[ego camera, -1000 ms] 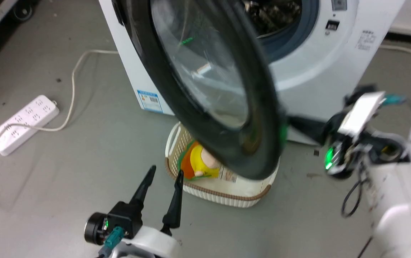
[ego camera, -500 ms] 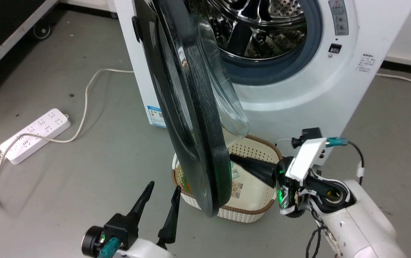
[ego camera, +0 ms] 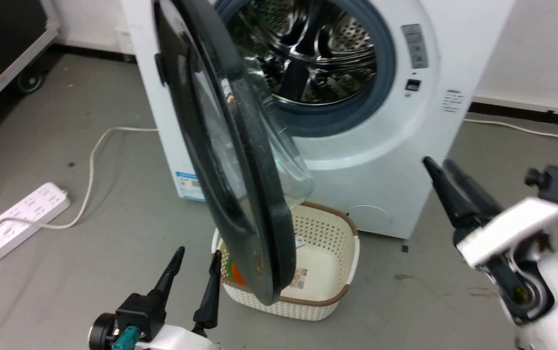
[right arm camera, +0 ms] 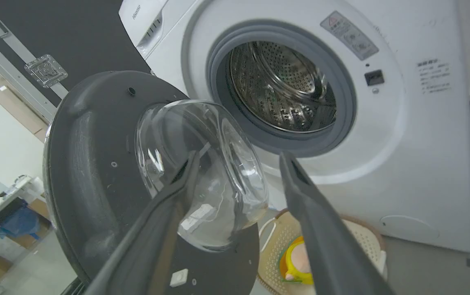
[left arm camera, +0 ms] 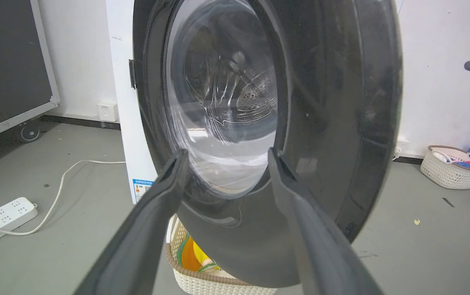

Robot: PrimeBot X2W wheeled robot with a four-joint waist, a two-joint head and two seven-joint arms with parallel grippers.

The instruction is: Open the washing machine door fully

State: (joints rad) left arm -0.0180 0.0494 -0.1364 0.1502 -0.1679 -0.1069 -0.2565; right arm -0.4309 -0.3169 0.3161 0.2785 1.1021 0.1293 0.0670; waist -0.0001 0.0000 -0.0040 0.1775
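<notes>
Half a second ago your right gripper (ego camera: 435,162) had its fingers pressed together low against the inner rim of the washing machine door (ego camera: 230,160). Now it is off the door and well apart from it, at 3 o'clock in the head view. Its wrist view shows the fingers spread with nothing between them. The head camera itself has shifted, so the whole scene sits differently. The door stands edge-on as it did half a second ago, whereas a second ago its glass faced you. It runs from 11 o'clock down to 6 o'clock, swung out from the washing machine (ego camera: 405,194), with the drum (ego camera: 322,53) uncovered at 12 o'clock. Its lower edge overhangs the basket (ego camera: 342,296) at 6 o'clock. Your left gripper (ego camera: 199,251) is at 7 o'clock as before, fingers apart and empty, near the door's outer face.

In the right wrist view, "Hisense" (right arm camera: 136,11) reads at 11 o'clock on the machine's top panel. A grey warning label (right arm camera: 349,35) carries a red triangle; its print, and that on the blue sticker (ego camera: 189,187), is too small to read.
</notes>
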